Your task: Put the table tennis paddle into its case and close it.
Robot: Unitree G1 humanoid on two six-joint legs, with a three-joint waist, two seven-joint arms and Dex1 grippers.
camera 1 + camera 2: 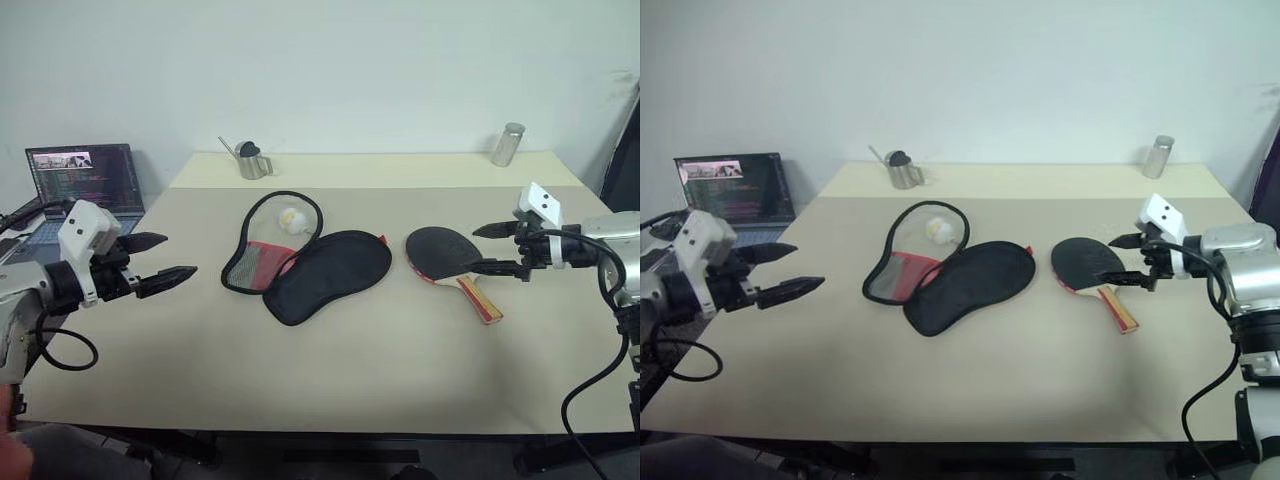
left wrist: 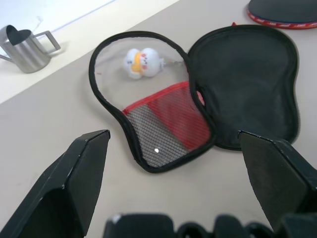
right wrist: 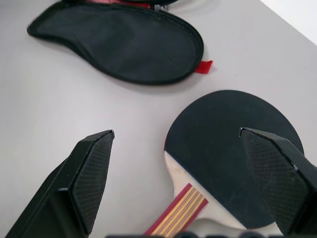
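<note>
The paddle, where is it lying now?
The paddle lies flat on the table, right of the open case and just below the right gripper.

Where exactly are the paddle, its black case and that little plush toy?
table tennis paddle point(image 1: 440, 250), left eye view, on its black rubber face.
case point(image 1: 335, 272), left eye view, on the black fabric half.
plush charm point(image 2: 142, 62), left wrist view, on its white body.

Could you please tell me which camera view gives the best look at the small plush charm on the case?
The left wrist view: the plush charm is close, showing white body and yellow centre inside the open case. Both eye views show it as a small pale blob; the right wrist view catches the case's black flap.
</note>
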